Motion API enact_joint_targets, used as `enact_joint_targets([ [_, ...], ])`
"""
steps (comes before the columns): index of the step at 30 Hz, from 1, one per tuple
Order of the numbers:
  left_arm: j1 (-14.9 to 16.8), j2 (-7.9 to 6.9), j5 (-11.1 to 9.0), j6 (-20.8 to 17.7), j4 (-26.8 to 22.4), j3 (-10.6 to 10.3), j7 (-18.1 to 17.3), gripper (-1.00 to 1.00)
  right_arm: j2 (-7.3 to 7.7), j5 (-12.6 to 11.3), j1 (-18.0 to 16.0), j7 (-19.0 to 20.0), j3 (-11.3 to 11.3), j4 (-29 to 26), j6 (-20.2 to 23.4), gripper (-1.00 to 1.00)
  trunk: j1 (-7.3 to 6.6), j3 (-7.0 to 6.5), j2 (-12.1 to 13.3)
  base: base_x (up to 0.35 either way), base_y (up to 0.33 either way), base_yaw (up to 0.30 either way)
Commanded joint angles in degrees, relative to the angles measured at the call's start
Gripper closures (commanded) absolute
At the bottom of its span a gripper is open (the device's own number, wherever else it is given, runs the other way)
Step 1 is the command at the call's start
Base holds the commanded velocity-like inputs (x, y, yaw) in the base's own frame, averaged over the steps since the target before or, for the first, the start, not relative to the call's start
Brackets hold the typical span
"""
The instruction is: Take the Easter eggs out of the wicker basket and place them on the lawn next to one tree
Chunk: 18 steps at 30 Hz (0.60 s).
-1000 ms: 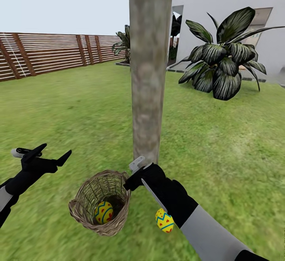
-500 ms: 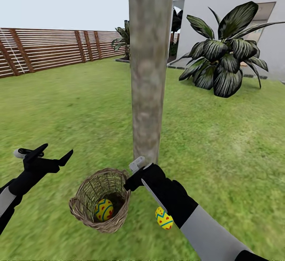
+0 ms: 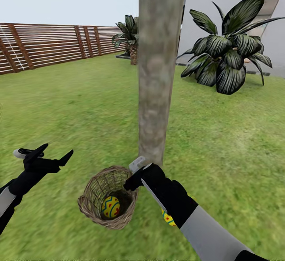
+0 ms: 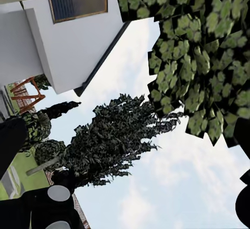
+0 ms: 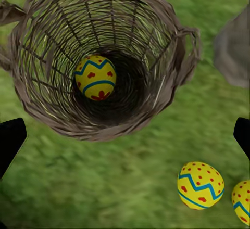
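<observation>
Fence (image 3: 47,43): brown slats run across the upper left of your head view, behind the lawn.
Left gripper (image 3: 51,153): you have it at the lower left of the head view, above the lawn (image 3: 71,106), fingers spread wide with nothing between them. Its wrist camera points up at sky, a white house wall (image 4: 78,41), a dark conical tree (image 4: 109,140) and green-and-white leaves (image 4: 203,57).
Basket (image 3: 107,197): it sits upright on the grass at lower centre, mouth facing up, just in front of the trunk's foot. In the right wrist view its open weave and a loop handle (image 5: 188,47) are plain.
Egg in basket (image 3: 111,207): one yellow egg with a blue zigzag lies deep inside; you see it too in the right wrist view (image 5: 95,77).
Tree (image 3: 158,67): the pale mottled trunk rises through the centre of the head view, from the grass to the top edge.
Right gripper (image 3: 132,174): it hangs just beside the basket's right rim, near the trunk's foot. In the wrist view the two dark fingertips (image 5: 10,140) stand far apart at the frame's edges, gripping nothing.
Eggs on grass (image 5: 200,185): two lie on the lawn outside the basket, close together; in the head view one (image 3: 168,218) peeks out from under your right forearm.
Striped plant (image 3: 229,51): broad dark leaves at upper right, before the white wall.
</observation>
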<state>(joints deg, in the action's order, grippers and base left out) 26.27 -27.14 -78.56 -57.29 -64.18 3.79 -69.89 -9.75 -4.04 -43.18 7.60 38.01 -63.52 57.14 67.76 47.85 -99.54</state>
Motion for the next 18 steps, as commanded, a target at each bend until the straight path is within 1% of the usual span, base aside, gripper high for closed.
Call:
enact_joint_targets([
  [1, 0.0, -0.02, -0.2, -0.4, 0.0, 0.0, -0.1, -1.00, -0.01, -0.4, -0.1, -0.2, 0.0, 0.0, 0.3, -1.00, -0.01, 0.14, 0.0, 0.000, 0.298, 0.000],
  [9, 0.0, -0.04, -0.2, -0.4, 0.0, 0.0, -0.1, -1.00, 0.03, -0.4, -0.1, -0.2, 0.0, 0.0, 0.3, -1.00, -0.01, 0.83, 0.0, 0.000, 0.301, 0.000],
  [18, 0.0, -0.11, -0.2, -0.4, 0.0, 0.0, -0.1, -1.00, 0.08, -0.4, -0.1, -0.4, 0.0, 0.1, 0.2, -1.00, -0.01, 0.90, 0.0, 0.000, 0.302, 0.000],
])
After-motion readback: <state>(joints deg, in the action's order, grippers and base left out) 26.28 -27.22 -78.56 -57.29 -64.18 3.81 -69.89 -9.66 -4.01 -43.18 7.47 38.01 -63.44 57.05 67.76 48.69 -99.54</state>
